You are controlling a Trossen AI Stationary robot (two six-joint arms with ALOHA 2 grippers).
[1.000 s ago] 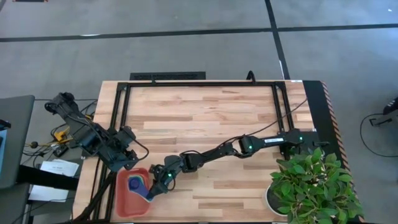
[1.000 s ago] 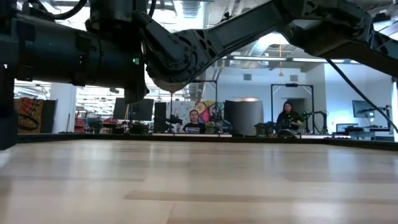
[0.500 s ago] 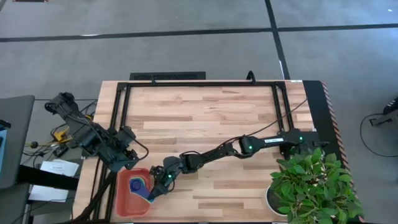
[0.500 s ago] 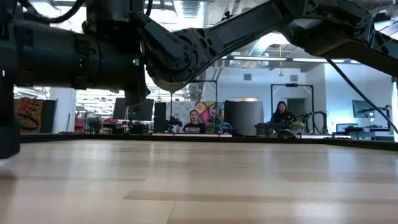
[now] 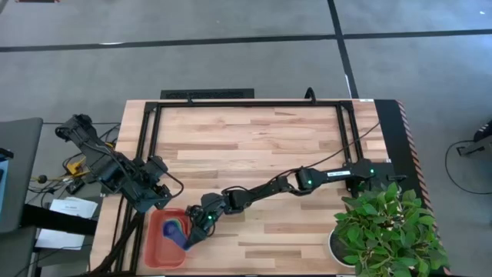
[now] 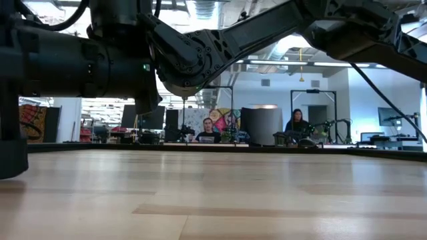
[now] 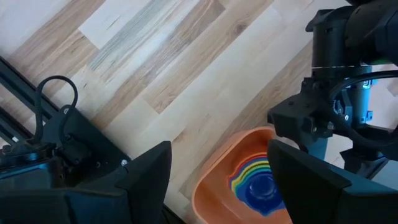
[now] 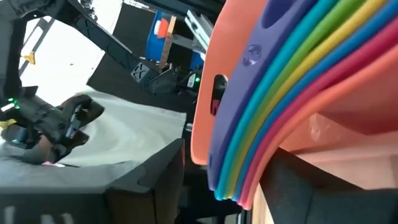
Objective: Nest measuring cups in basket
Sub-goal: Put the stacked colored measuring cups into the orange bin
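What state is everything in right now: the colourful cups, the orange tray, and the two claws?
Measuring cups: nested in one rainbow stack, dark blue on top, inside the tray.
Basket: flat on the table's near left corner, holding the stack.
Right claw: open, at the stack's handles.
Left claw: open, empty, waiting beside the basket.
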